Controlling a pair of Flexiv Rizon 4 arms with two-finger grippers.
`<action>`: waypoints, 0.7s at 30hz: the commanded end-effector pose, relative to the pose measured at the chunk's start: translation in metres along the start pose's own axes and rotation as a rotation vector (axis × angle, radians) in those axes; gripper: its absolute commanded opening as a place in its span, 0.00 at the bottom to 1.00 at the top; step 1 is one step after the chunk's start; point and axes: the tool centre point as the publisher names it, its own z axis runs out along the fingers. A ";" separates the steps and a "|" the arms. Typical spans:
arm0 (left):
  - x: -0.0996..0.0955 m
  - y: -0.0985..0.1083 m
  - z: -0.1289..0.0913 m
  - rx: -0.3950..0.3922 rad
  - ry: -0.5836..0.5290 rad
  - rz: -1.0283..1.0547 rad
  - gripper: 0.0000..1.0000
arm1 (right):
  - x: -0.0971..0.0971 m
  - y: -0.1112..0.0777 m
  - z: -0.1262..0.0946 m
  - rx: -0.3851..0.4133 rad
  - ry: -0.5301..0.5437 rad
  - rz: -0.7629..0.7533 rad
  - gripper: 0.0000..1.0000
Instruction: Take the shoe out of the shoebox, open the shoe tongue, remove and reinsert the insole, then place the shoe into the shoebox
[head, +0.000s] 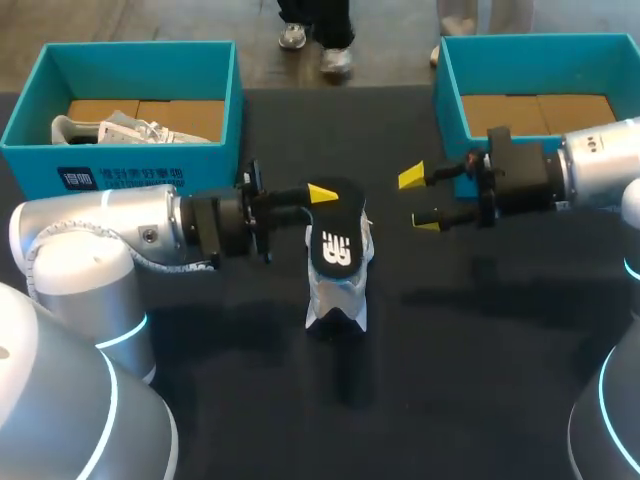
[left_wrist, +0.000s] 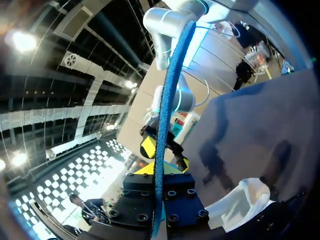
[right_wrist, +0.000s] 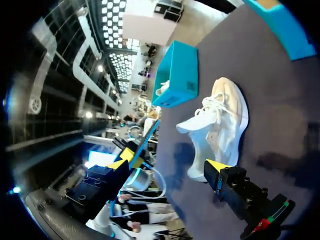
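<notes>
The left fingers (head: 321, 192) pinch the insole (head: 337, 235) over the white shoe (head: 338, 300) standing on the worktop (head: 480, 330), likely lined up for reinsertion. The right fingers (head: 411, 177) hang spread apart alongside, free to steady it.

Silver-white arms (head: 100, 225), cyan-lit joint rings (head: 128, 333)

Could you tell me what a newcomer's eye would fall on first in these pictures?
The dark insole with its white logo stands out most, pinched in the left gripper and held over the white shoe at the middle of the table. To its right the right gripper hovers open, yellow tips apart, in front of the right teal shoebox. The left shoebox holds another white shoe.
</notes>
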 end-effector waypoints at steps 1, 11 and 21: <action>0.002 0.001 -0.014 0.014 0.016 -0.038 0.00 | -0.001 -0.009 0.005 -0.021 -0.051 -0.054 1.00; 0.014 0.001 -0.022 0.040 0.009 -0.169 0.00 | -0.021 -0.029 0.008 -0.136 -0.149 -0.106 1.00; 0.019 0.003 -0.029 0.041 0.009 -0.201 0.00 | -0.030 -0.041 0.016 -0.133 -0.174 -0.085 1.00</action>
